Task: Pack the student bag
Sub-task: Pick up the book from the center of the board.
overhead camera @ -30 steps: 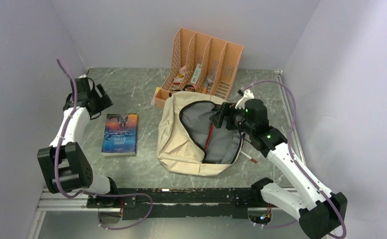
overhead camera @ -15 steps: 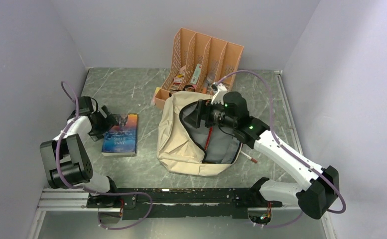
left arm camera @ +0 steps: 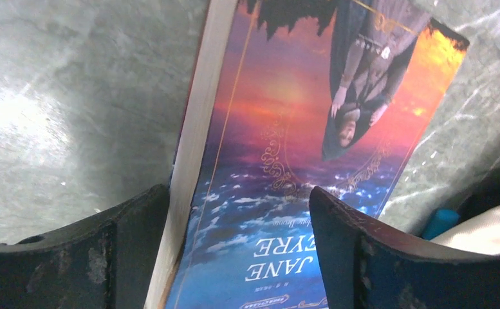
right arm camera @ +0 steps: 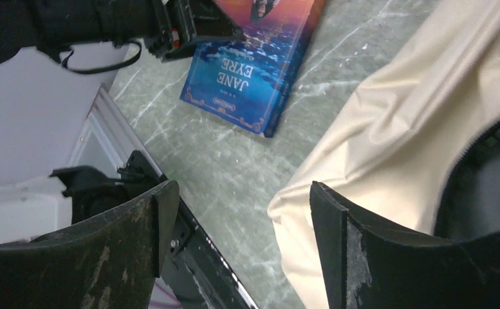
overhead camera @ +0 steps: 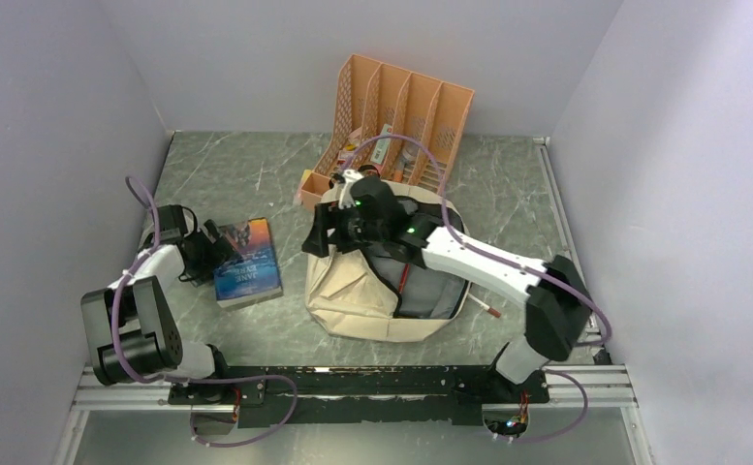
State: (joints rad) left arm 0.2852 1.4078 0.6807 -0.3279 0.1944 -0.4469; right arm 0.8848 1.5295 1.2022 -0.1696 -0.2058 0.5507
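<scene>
Right hand (overhead camera: 314, 239), now farther left than before, wide open and empty, above left edge of student bag (overhead camera: 348, 291)

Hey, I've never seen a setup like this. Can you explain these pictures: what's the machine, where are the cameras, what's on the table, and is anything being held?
Two white-and-black robot arms stand at the near edge of a grey marbled table. The wide picture looks down from above, behind them; the close-ups come from wrist cameras, so the dark shapes are each gripper's own fingers. On the table lie a blue-and-orange paperback, a beige fabric backpack, unzipped, and an orange plastic file organizer behind it. The left gripper is open astride the book's long edge; the right gripper is open over the backpack's edge. Nothing looks gripped.
</scene>
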